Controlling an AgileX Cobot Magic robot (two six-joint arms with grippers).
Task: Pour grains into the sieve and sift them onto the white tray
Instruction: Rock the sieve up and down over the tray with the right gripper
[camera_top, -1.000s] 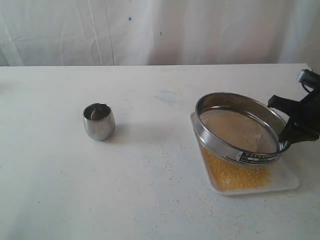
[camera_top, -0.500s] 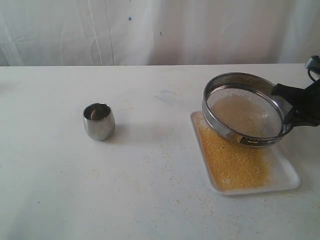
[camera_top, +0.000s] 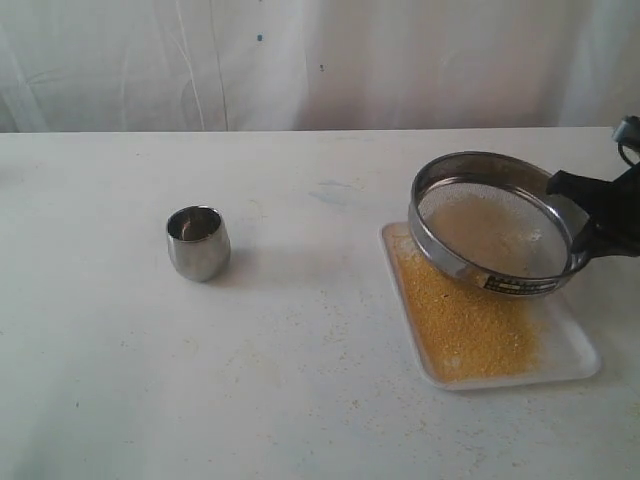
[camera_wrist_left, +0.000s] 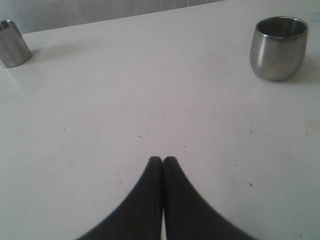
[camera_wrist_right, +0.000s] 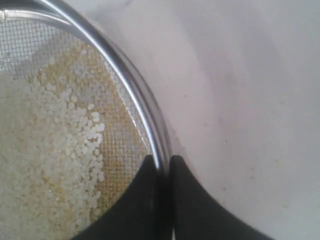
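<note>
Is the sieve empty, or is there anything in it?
Not empty: pale grains lie across the sieve mesh, seen in the right wrist view.

The left gripper (camera_wrist_left: 162, 160) has two matte black fingers (camera_wrist_left: 144, 202), broad at the base and tapering in smooth curves to rounded tips. The right gripper (camera_wrist_right: 161, 160) has the same fingers, behind them an angular black housing (camera_top: 612, 205) and a small grey rounded part (camera_top: 627, 130).
</note>
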